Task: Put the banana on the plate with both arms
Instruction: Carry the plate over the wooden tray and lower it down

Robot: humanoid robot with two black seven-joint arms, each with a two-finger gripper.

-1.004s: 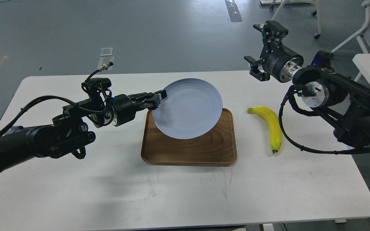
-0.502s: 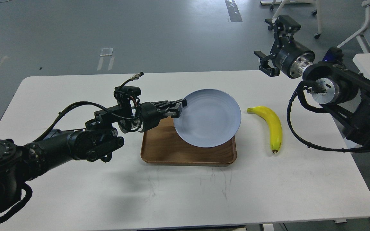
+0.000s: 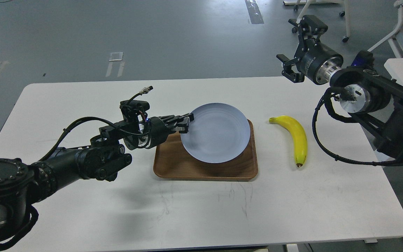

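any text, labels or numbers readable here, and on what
None can be read.
The right gripper body carries a faint pale marking, too small and blurred to read.
The plate, banana, wooden tray and table show no writing.

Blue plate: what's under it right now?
Under the plate, held at its left rim by the left gripper, is the brown wooden tray. The tray's near and left parts show; the part beneath the plate is covered.
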